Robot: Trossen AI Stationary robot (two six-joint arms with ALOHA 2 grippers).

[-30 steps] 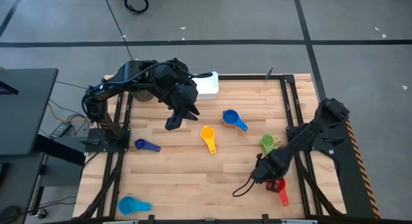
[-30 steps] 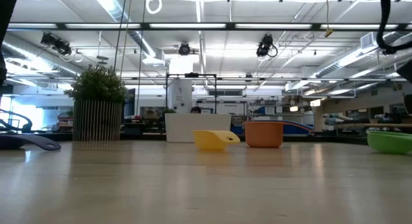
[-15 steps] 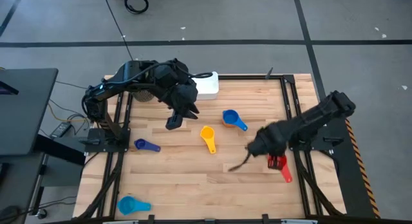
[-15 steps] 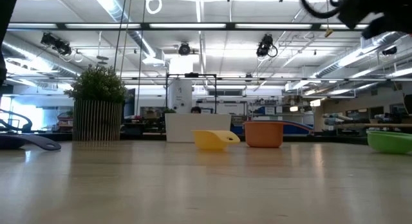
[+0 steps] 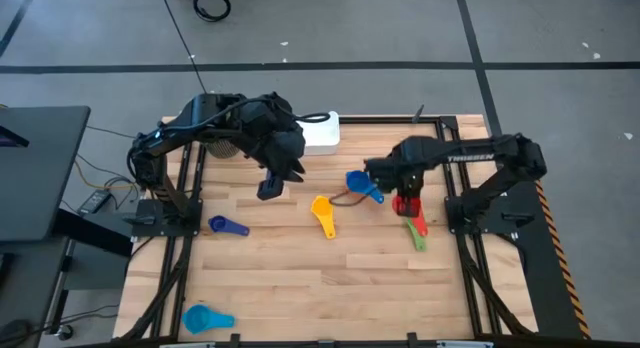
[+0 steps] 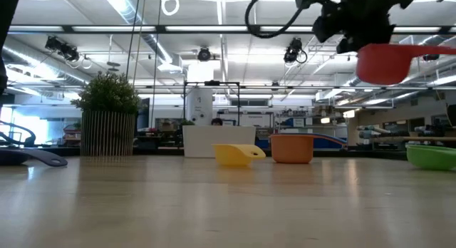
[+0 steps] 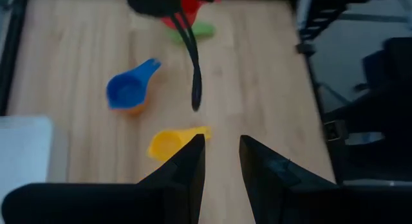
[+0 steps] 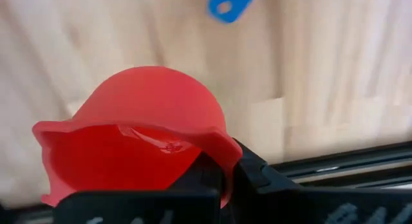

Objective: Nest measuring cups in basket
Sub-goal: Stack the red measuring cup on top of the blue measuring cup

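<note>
The right gripper (image 5: 405,193) is clamped on the red cup (image 6: 388,61), carried high — a loose pinch could drop it short of the basket (image 5: 322,131) at eleven o'clock. The left gripper (image 7: 219,163) waits, slightly apart.

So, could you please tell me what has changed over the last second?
The right pincer, shut on the red cup, lifted it from the table's near right and carried it toward the blue cup. The left pincer, yellow cup and basket stayed put.

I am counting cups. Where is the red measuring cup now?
The red measuring cup hangs in the right gripper, above the table's right half, over the green cup.
</note>
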